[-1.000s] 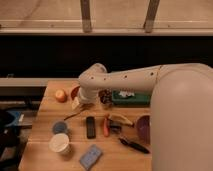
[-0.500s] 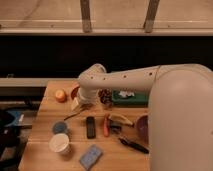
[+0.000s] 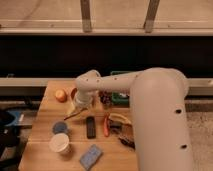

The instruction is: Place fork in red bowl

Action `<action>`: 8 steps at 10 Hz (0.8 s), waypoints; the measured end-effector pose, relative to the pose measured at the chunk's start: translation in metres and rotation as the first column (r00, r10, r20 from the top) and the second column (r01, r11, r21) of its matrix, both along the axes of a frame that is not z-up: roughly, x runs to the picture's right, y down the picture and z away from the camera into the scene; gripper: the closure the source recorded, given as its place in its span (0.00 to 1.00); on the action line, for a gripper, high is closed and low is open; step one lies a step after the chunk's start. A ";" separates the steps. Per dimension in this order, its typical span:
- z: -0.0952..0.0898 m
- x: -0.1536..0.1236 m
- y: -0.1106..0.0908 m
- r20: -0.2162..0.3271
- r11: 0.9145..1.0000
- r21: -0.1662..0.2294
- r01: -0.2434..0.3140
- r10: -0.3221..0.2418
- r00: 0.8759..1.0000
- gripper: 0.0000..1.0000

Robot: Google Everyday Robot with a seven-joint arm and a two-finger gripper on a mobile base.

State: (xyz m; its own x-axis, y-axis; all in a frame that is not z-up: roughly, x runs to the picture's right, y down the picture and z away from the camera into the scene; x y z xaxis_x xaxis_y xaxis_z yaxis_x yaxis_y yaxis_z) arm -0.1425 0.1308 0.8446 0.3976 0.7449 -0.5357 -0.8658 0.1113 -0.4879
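One thin grey-brown fork (image 3: 73, 115) lay slantwise on the wooden table (image 3: 42, 150), at 6 o'clock from the red bowl (image 3: 73, 93) and outside it. Its upper end pointed toward 2 o'clock, just below the gripper (image 3: 81, 105), which hung at the bowl's 5 o'clock. Whether the gripper was open, closed or touching the fork could not be told. An orange fruit (image 3: 60, 95) sat at the bowl's 9 o'clock. At the fork's 4 o'clock lay a black bar (image 3: 90, 127), and at its 7 o'clock a blue-grey disc (image 3: 60, 127), then a white cup (image 3: 60, 143).
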 end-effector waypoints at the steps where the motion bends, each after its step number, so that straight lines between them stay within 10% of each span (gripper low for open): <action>1: 0.007 -0.003 0.004 0.000 1.000 -0.022 0.002 -0.002 1.000 0.20; 8: 0.041 -0.005 -0.005 -0.083 0.998 -0.067 -0.004 -0.001 0.997 0.20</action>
